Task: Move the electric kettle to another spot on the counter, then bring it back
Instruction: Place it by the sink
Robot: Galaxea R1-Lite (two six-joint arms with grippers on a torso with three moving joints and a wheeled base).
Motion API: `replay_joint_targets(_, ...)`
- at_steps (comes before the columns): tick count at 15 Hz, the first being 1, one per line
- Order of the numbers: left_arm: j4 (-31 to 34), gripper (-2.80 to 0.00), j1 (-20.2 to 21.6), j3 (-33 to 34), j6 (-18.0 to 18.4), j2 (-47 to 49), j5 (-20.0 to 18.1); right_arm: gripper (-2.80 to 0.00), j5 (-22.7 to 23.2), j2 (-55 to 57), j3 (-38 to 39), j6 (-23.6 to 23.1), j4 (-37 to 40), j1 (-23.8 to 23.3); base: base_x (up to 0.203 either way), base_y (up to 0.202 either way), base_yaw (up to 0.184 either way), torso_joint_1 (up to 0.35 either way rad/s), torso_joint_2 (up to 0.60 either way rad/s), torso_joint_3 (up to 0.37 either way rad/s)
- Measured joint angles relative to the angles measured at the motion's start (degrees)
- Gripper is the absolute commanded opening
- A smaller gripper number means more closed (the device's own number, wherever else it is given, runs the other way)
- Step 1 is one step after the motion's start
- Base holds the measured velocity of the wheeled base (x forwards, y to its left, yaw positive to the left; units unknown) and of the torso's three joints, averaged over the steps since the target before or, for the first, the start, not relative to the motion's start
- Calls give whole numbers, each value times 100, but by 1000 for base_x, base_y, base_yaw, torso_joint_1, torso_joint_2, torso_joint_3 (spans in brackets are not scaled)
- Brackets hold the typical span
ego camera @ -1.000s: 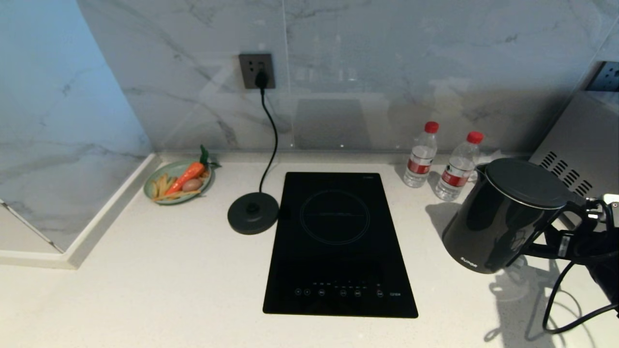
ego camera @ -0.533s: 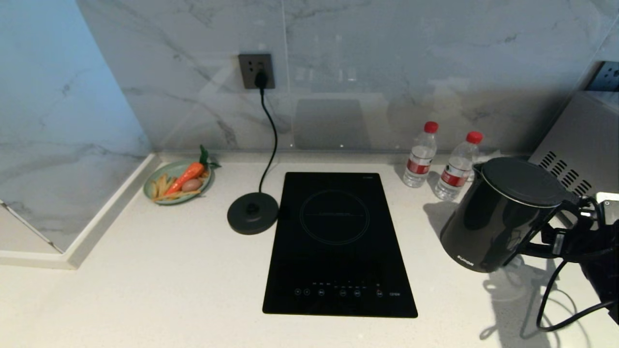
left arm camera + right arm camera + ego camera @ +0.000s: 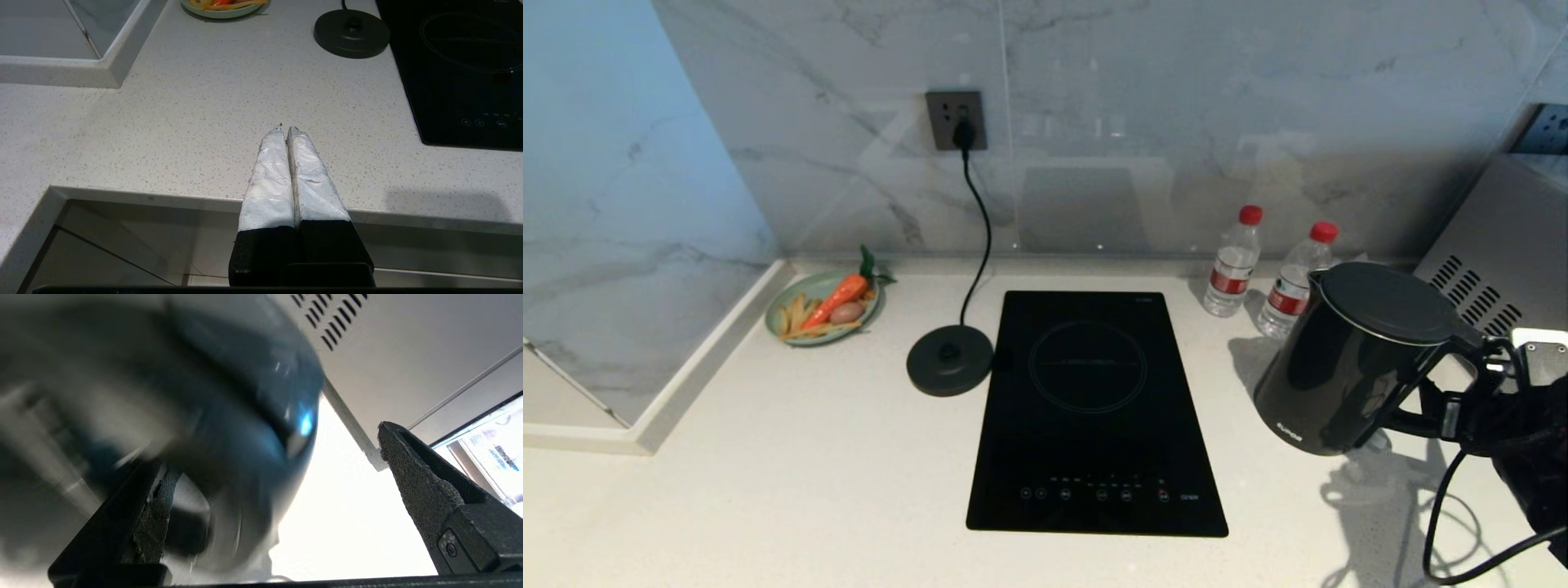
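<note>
Setting: marble-walled kitchen corner; white speckled tabletop [image 3: 768, 457] with an inset black cooktop [image 3: 1094, 408].
Kettle position: the electric kettle [image 3: 1347, 359] is at the tabletop's right side, just right of the cooktop, tilted with its lid leaning toward the right claw. Whether its bottom edge touches the stone cannot be told.
Right claw: the right claw [image 3: 1462, 412] is at the loop handle. The right wrist view shows its fingers set wide, with the blurred kettle body against one finger [image 3: 151, 522]; whether they grip the handle cannot be told.
Left claw: the left claw [image 3: 286, 130] hangs over the tabletop's front edge, fingers pressed together, holding nothing.
Power base: the power base [image 3: 950, 359] sits left of the cooktop, well apart from the kettle, its cord running up to the wall socket [image 3: 956, 120].
Risk, slip: judged likely if the handle hold is partial; the tilt suggests the weight hangs off-centre, and the kettle could swing or drop.
Risk, collision: two water bottles [image 3: 1262, 269] stand just behind the kettle; a backward swing would topple them.
Risk, appliance: the steel appliance [image 3: 1503, 245] is close on the right.
Risk, snag: the robot's cable [image 3: 1445, 523] loops beside the kettle.
</note>
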Motion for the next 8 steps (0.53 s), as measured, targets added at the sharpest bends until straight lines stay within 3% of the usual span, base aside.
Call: replay_joint_targets(8,0,-280,0,0,-4,0,0,0,-222,-362,374,-3,0,441,0,0,0,0,0,0)
